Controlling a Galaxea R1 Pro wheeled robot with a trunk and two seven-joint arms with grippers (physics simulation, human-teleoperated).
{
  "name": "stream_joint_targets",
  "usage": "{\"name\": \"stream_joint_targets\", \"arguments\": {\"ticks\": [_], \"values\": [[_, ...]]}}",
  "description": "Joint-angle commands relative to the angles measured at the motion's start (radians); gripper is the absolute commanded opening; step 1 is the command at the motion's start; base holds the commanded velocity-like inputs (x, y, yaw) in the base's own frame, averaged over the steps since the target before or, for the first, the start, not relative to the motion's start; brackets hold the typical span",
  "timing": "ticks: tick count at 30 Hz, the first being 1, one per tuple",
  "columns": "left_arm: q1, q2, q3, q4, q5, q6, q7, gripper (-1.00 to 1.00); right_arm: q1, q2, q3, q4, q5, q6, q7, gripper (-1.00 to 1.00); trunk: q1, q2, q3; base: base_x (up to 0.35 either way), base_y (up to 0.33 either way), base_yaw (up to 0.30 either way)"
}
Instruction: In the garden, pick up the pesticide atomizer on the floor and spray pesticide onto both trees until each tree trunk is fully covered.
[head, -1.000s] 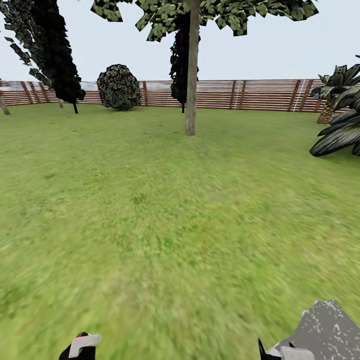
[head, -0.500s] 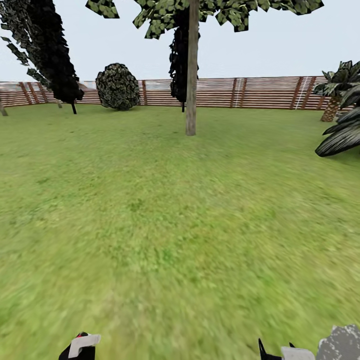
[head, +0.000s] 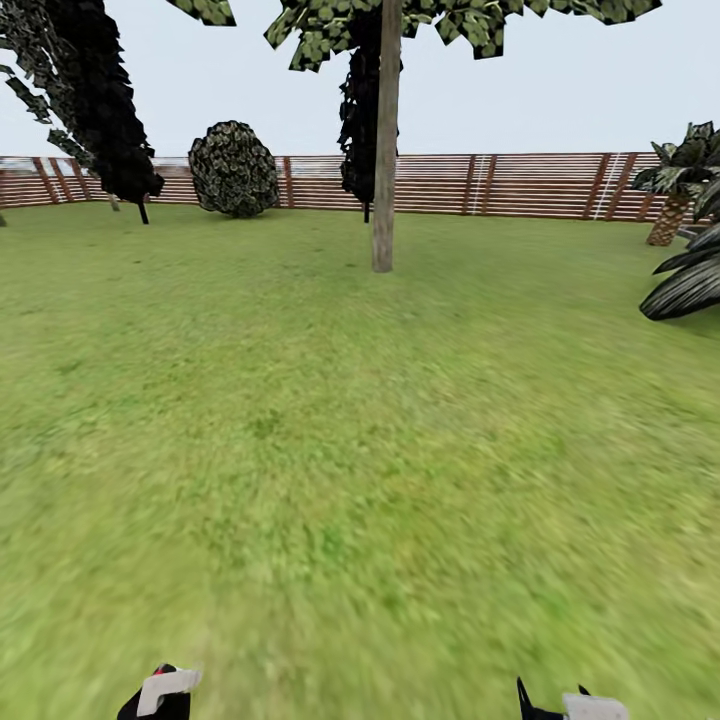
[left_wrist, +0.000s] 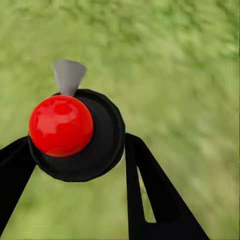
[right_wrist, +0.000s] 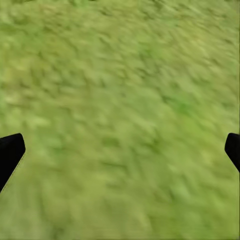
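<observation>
Above grass, right claw spread wide; left claw clenching atomizer (red-capped).

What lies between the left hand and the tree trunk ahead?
In the head view, just open grass stretches from the left hand to the tree trunk; nothing stands on it.

A thick smooth grey-beige tree trunk stood on the green lawn well ahead of both pincers, before the brown slatted wooden fence; a round dark bush sat left, a short palm far right.
</observation>
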Motion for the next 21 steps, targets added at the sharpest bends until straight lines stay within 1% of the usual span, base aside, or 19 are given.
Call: {"name": "stream_joint_targets", "arguments": {"ticks": [1,21], "values": [[0.000,0.000,0.000,0.000,0.000,0.000,0.000,-1.00,0.000,0.000,0.000,0.000,0.000,0.000,0.000,1.00,0.000,0.000,0.000,0.338,0.000,0.000],[0.000,0.000,0.000,0.000,0.000,0.000,0.000,-1.00,0.000,0.000,0.000,-0.001,0.000,0.000,0.000,1.00,0.000,0.000,0.000,0.338,0.000,0.000]]}}
